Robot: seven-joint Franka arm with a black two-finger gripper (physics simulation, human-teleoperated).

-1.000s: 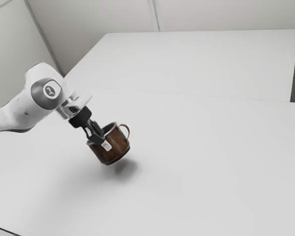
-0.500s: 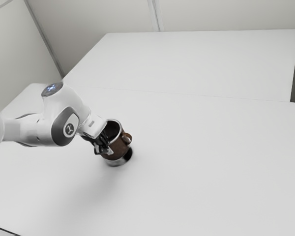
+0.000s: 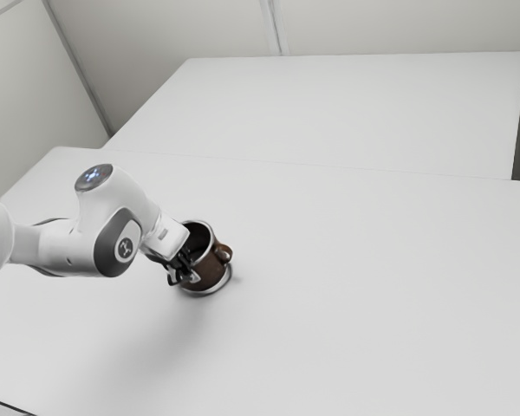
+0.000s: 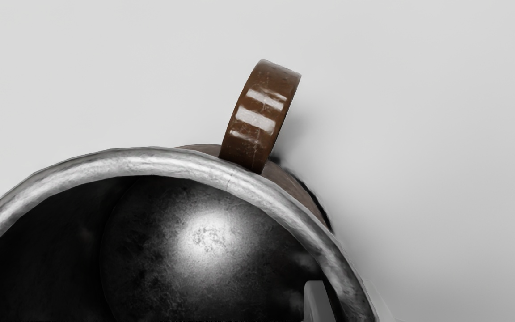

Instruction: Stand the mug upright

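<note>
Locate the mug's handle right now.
Exterior view: the handle juts from the mug toward the exterior view's right, just below the rim; the gripper is at the mug's side toward the exterior view's left.

The white Franka arm (image 3: pixel 56 243) had dark grey joint caps (image 3: pixel 109 246), a blue-lit emblem (image 3: pixel 93 177) toward eleven o'clock and a black gripper (image 3: pixel 185 275)

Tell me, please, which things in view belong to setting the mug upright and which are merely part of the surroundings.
Part of the job:
- the brown mug, the thing to be set upright
- the gripper, at the mug's rim
- the white arm carrying it
- the near table, beneath the mug

Just surroundings:
- the white tabletop behind
- the pale wall
</note>
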